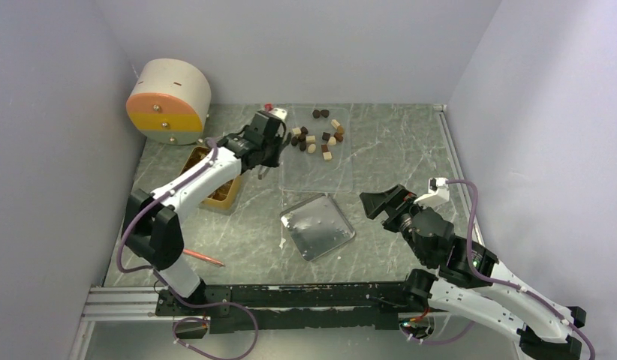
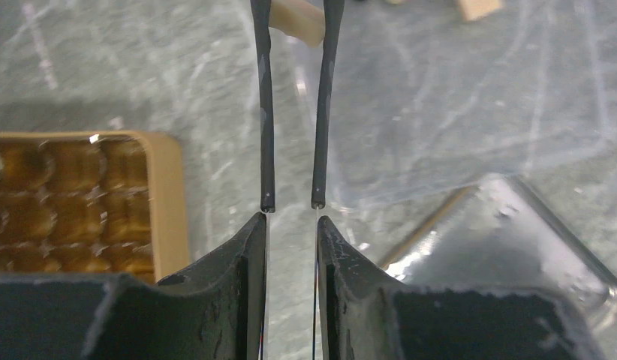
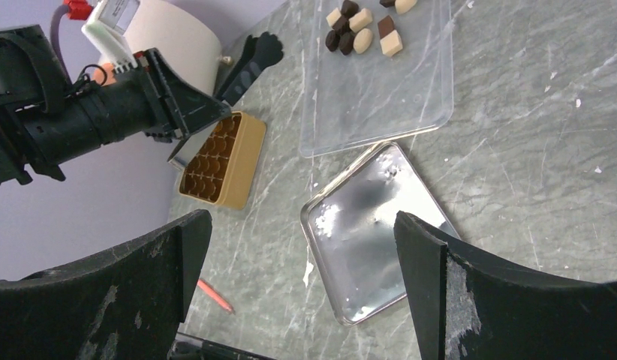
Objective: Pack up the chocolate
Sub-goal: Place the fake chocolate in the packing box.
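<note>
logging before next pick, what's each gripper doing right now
left gripper: closed on the black tongs
right gripper: open, holding nothing

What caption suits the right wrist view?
Open right end effector facing the metal tray; chocolate lies on the clear tray beyond.

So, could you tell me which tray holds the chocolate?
The clear tray at the back; the shiny metal tray in front of it has none of the chocolate.
</note>
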Action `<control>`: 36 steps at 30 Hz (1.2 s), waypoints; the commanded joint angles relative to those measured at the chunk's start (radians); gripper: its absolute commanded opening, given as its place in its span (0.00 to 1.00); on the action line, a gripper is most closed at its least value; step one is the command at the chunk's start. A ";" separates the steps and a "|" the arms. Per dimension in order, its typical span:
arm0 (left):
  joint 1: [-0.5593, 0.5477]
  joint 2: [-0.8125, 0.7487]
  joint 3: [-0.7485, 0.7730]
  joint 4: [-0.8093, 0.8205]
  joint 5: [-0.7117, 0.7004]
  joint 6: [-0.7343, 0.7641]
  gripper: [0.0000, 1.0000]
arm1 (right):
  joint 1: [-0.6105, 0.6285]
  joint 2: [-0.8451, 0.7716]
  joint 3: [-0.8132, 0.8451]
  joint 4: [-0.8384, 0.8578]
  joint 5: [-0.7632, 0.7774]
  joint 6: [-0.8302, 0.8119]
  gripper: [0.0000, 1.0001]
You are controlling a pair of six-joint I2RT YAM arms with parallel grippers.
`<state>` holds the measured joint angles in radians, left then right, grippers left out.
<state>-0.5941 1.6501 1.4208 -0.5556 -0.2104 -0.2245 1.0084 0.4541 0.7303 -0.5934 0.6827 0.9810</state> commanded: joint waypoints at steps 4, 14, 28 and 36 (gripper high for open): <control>0.155 -0.111 -0.056 -0.044 -0.050 -0.093 0.28 | 0.000 0.012 0.026 0.013 0.005 0.004 0.97; 0.308 -0.196 -0.119 -0.084 -0.087 -0.119 0.28 | 0.000 0.035 0.011 0.028 -0.020 0.017 0.97; 0.358 -0.252 -0.228 -0.043 -0.166 -0.133 0.30 | 0.000 0.051 0.018 0.036 -0.034 0.020 0.97; 0.380 -0.218 -0.236 -0.039 -0.156 -0.133 0.31 | 0.000 0.040 0.017 0.033 -0.029 0.021 0.97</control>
<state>-0.2264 1.4242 1.1820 -0.6346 -0.3569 -0.3386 1.0084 0.5030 0.7303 -0.5896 0.6479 0.9985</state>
